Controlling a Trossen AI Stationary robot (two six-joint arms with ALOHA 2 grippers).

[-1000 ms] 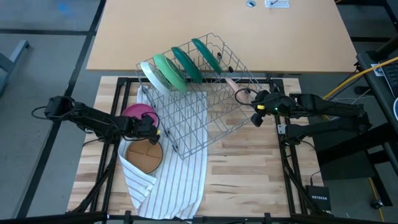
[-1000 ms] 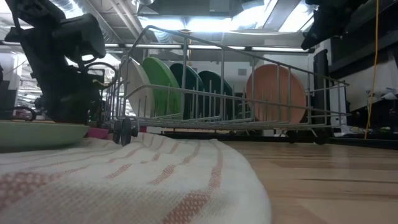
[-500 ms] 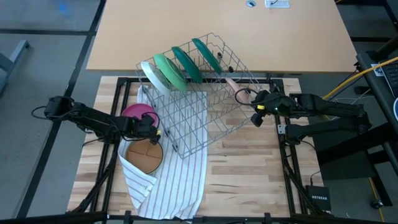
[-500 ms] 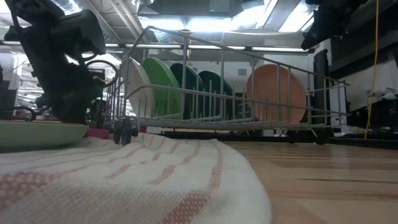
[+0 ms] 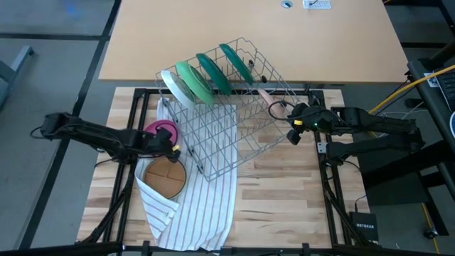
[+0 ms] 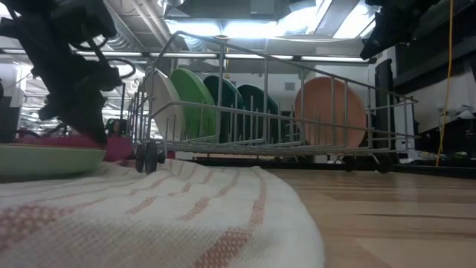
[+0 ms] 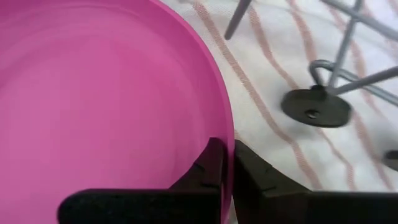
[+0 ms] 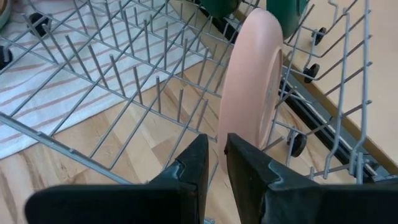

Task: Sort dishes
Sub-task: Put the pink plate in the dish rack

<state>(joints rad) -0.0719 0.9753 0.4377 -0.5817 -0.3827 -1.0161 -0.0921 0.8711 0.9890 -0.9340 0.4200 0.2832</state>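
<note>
Left end effector clenched on the rim of the magenta bowl, at the left edge of the rack, over the striped cloth, brown plate just beside. Right end effector part open and empty near the peach plate, upright at the rack's right end, with green plates slotted farther back. Bare wooden counter right of the cloth; open room with ceiling lights beyond.

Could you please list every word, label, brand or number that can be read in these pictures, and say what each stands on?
"NETGEAR": white letters on the small black box by the wooden table's corner, high view.
The white label on the tan board beyond the grey wire rack carries print too small to read.
No dish shows any text.
</note>
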